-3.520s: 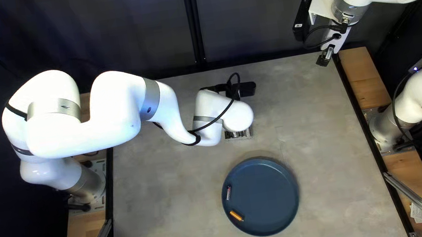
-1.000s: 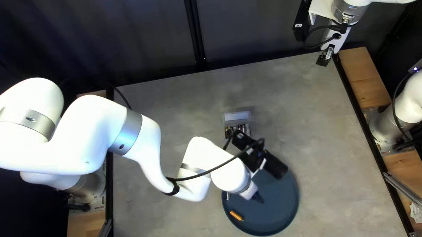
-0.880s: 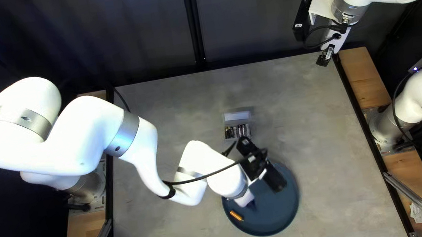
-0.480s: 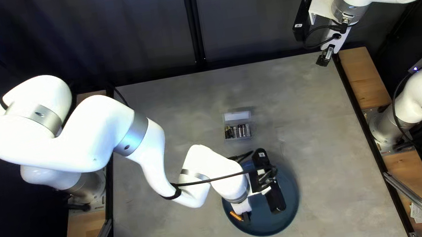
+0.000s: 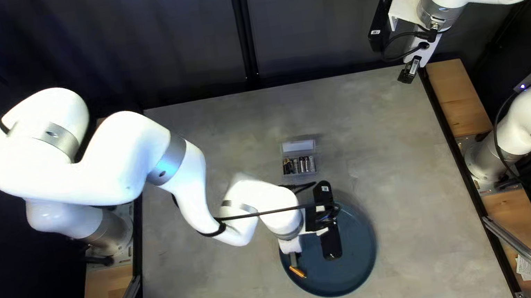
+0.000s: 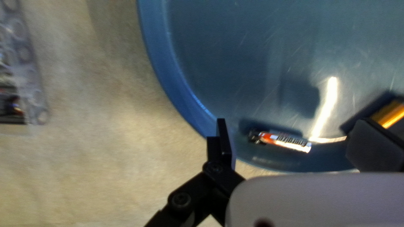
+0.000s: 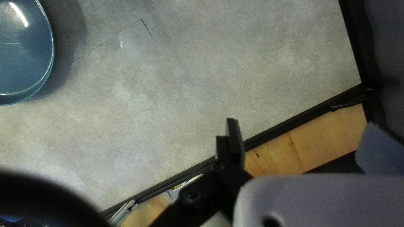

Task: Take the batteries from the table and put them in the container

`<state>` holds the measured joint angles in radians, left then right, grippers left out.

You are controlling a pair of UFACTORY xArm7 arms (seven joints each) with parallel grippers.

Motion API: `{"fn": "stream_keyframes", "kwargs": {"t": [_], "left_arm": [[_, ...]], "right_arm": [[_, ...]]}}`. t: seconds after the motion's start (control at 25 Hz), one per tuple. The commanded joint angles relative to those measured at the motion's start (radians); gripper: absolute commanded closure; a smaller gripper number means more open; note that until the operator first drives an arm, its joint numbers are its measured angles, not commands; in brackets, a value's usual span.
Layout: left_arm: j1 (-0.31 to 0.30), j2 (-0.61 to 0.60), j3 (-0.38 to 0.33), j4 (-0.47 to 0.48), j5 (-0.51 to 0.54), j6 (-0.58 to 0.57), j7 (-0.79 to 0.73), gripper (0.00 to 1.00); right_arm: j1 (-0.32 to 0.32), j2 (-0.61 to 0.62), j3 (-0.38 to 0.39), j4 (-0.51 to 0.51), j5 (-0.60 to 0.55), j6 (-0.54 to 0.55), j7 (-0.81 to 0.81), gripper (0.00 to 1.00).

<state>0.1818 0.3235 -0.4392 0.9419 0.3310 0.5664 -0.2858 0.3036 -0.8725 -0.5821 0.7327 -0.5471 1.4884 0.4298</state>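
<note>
Left end effector is hovering open over a silver battery with a red band

The left end effector (image 5: 294, 259) is reaching over the left part of the blue round tray (image 5: 359, 261), which is lying on the bench (image 5: 411, 183) at the lower centre of the top left view. In its own wrist view, its two fingers (image 6: 224, 143) are standing wide apart and are holding nothing. The silver battery with a red band (image 6: 286, 141) is lying inside the tray, near its rim, in the space between them; neither finger is touching it. The orange battery (image 5: 297, 272) is also lying in the tray, near the rim at its lower left in the top left view. In the left wrist view, one finger is partly covering it.

The clear plastic box (image 5: 301, 174) is standing on the bench at the centre of the top left view, just above the tray, with its lid (image 5: 298, 145) opened. Several batteries (image 5: 301, 164) are already lying side by side in it.

The right end effector (image 5: 408, 73) is hanging at the upper right of the top left view, near the wooden strip (image 5: 461, 99). Its fingers (image 7: 235, 143) are also standing well apart, and they are gripping nothing.
</note>
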Motion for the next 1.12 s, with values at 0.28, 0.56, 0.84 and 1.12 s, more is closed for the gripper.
{"fn": "stream_keyframes", "kwargs": {"t": [0.28,0.56,0.84,1.12], "left_arm": [[-0.045,0.009,0.019,-0.014,0.110,-0.038,-0.003,0.00],[-0.028,0.029,0.020,0.006,0.103,-0.053,0.025,0.00],[-0.012,0.059,0.025,0.018,0.100,-0.060,0.051,0.00],[-0.014,0.061,0.021,0.026,0.098,-0.043,0.059,0.00]], "right_arm": [[0.000,0.000,0.000,0.000,0.000,0.000,0.000,0.00],[0.000,0.000,0.000,0.000,0.000,0.000,0.000,0.00],[0.000,0.000,0.000,0.000,0.000,0.000,0.000,0.00],[0.000,0.000,0.000,0.000,0.000,0.000,0.000,0.00]]}}
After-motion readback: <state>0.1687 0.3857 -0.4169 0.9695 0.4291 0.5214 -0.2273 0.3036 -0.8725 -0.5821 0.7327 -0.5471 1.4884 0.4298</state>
